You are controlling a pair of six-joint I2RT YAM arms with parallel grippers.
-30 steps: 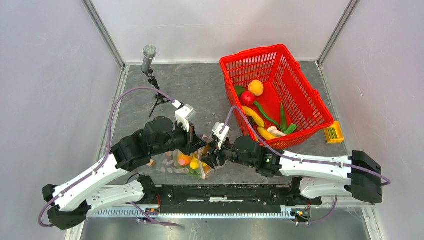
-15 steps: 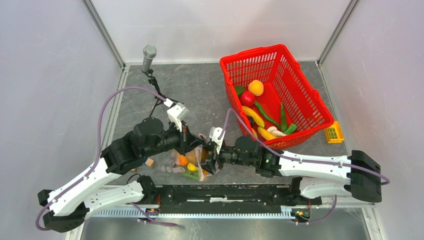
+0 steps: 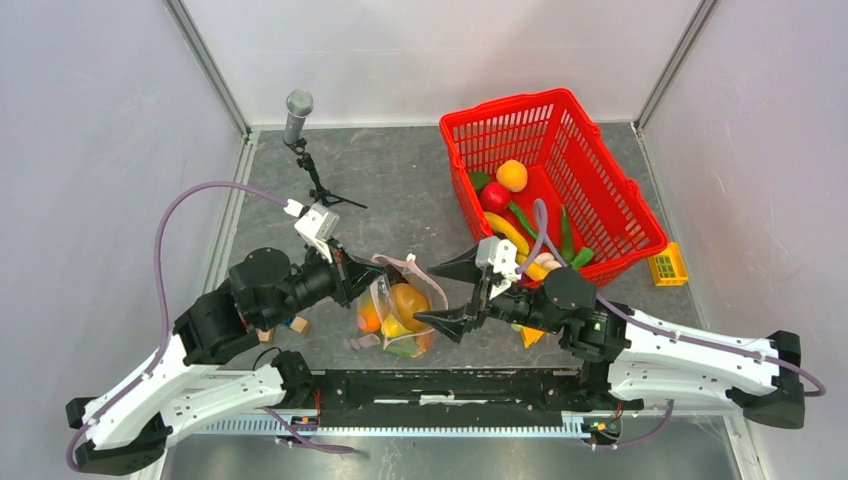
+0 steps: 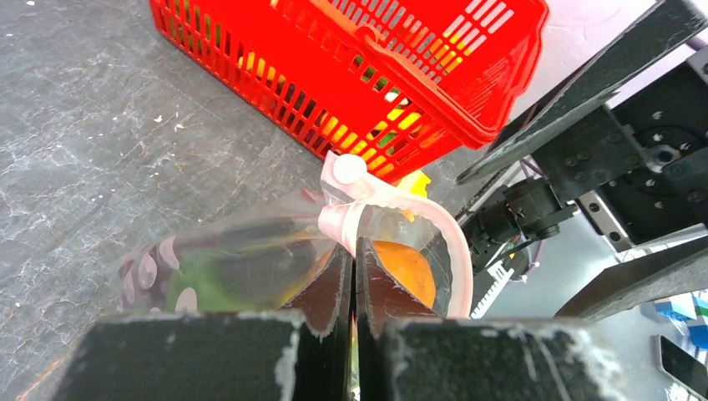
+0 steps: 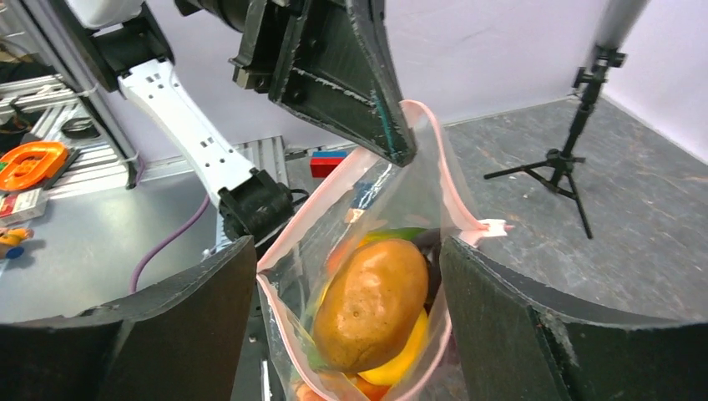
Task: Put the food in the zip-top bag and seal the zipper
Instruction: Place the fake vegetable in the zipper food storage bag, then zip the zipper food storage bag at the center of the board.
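Zip-top bag (image 3: pixel 395 320) of clear plastic with pink dots sits on the grey tabletop (image 3: pixel 400 180) between the two arms, close to their bases, its mouth tipped up and open. The left gripper (image 4: pixel 352 246) is pinched tight on the pale-pink zipper strip (image 4: pixel 453 255) at the rim, holding that edge up. Inside I can see a glossy brown-orange toy piece (image 5: pixel 371 305) on top, with yellow, green and orange bits under it.

The right gripper (image 3: pixel 423 293) is spread wide and holds nothing; it hovers right at the bag's mouth, one finger to each side.

Handling the filled bag's open rim looks to be the step in hand; the red mesh plastic basket (image 3: pixel 505 108) further back on the right has a round orange fruit (image 3: pixel 512 175), a yellow banana (image 3: pixel 507 232) and some red and green pieces in it.

Next, I'd guess, the right arm must close on the opposite side of the bag's mouth, while the left holds the floppy rim up. Only then can the zipper be sealed.
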